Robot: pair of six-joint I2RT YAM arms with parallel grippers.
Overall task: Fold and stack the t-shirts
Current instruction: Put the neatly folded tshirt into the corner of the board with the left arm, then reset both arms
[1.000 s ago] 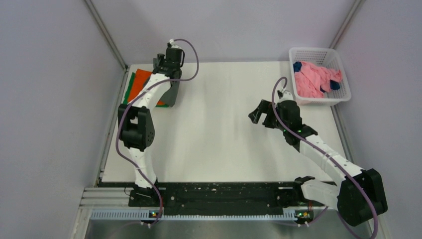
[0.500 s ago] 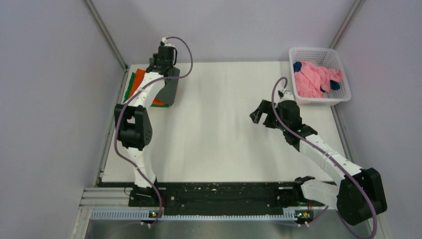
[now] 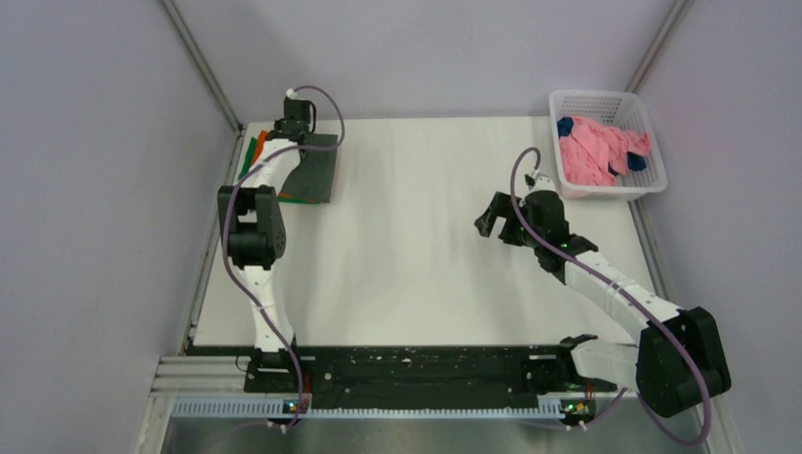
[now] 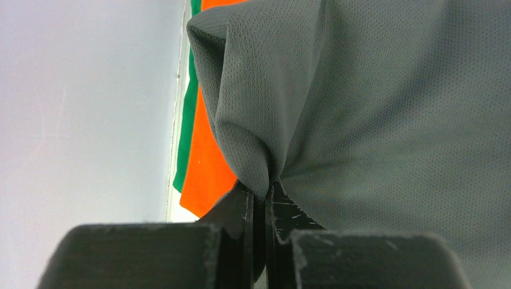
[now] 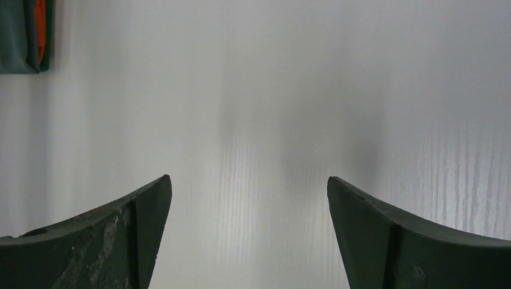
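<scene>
My left gripper (image 4: 265, 189) is shut on a pinched fold of the dark olive-grey t-shirt (image 4: 373, 108). In the top view that gripper (image 3: 291, 132) is at the table's back left corner, and the olive-grey t-shirt (image 3: 317, 175) lies over the folded orange t-shirt (image 3: 257, 144) and green t-shirt (image 3: 247, 159), whose left edges stick out. The orange t-shirt (image 4: 202, 162) and green t-shirt (image 4: 187, 126) show just left of the jaws. My right gripper (image 3: 492, 218) hovers open over bare table at right of centre; nothing is between its fingers (image 5: 144, 235).
A white lattice basket (image 3: 598, 95) stands at the back right corner with a crumpled pink t-shirt (image 3: 596, 153) and a navy blue t-shirt (image 3: 566, 125) in it. The stack (image 5: 15, 36) shows far off in the right wrist view. Walls close in the left and back edges.
My left gripper has moved left and down, drawing the olive-grey t-shirt over the orange one so less orange shows. The right arm has barely shifted.
</scene>
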